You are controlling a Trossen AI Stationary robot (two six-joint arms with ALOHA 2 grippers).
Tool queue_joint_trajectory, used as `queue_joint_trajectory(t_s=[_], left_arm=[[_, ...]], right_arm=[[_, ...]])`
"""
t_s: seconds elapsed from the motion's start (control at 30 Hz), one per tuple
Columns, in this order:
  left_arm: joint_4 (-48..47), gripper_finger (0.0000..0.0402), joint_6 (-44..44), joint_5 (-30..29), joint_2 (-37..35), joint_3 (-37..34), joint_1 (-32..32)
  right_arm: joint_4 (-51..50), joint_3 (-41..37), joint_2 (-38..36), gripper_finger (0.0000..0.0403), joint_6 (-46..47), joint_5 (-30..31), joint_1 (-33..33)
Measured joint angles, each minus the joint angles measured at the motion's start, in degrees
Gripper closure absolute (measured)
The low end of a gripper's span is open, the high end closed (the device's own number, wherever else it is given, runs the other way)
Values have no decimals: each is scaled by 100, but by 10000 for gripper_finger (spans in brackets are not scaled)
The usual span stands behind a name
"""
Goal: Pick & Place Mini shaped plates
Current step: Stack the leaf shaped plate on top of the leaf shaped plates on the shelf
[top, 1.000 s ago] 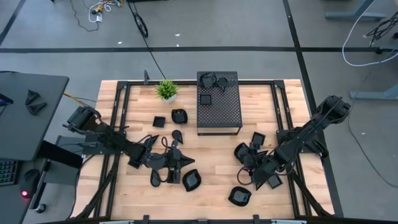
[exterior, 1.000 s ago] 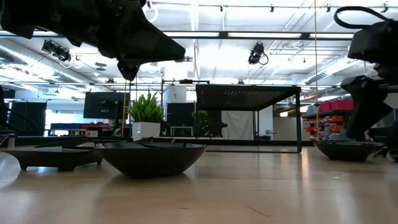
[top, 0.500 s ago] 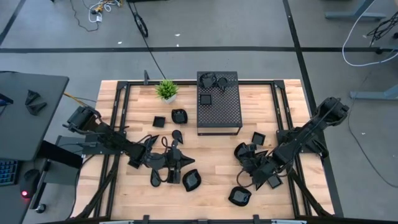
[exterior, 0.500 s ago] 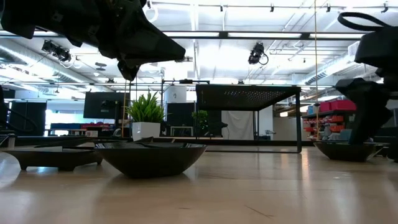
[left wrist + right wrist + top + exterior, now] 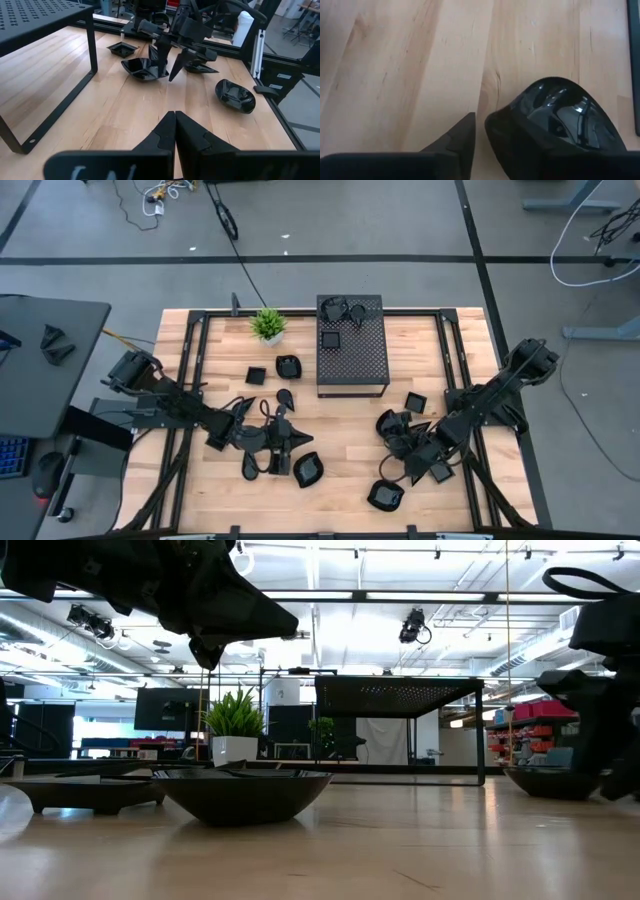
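Observation:
Glossy black mini shaped plates lie scattered on the wooden table. My right gripper is low at the right, its open fingers pointing down at a rounded plate that rests on the wood. In the right wrist view one finger stands just outside the plate's rim; the other shows dark over the plate, inside its rim. My left gripper hovers shut and empty left of centre, above two plates. My right gripper comes at the rounded plate's rim from above. A thin strip of table shows between the outer finger and the rim. The other finger is over the plate's inside, but I cannot tell whether the gripper touches the plate.
A black perforated box with a few plates on top stands at the far middle, with a small potted plant to its left. More plates lie near the box and near the right arm.
My right gripper has sunk a little toward the table beside the rounded plate. The plates lie where they were.

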Motion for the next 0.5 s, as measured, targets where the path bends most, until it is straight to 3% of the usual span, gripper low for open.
queue_joint_trajectory(t_s=[0.5], left_arm=[[7, 388, 2, 0, 0, 2, 2]], right_arm=[[0, 7, -4, 371, -224, 47, 2]])
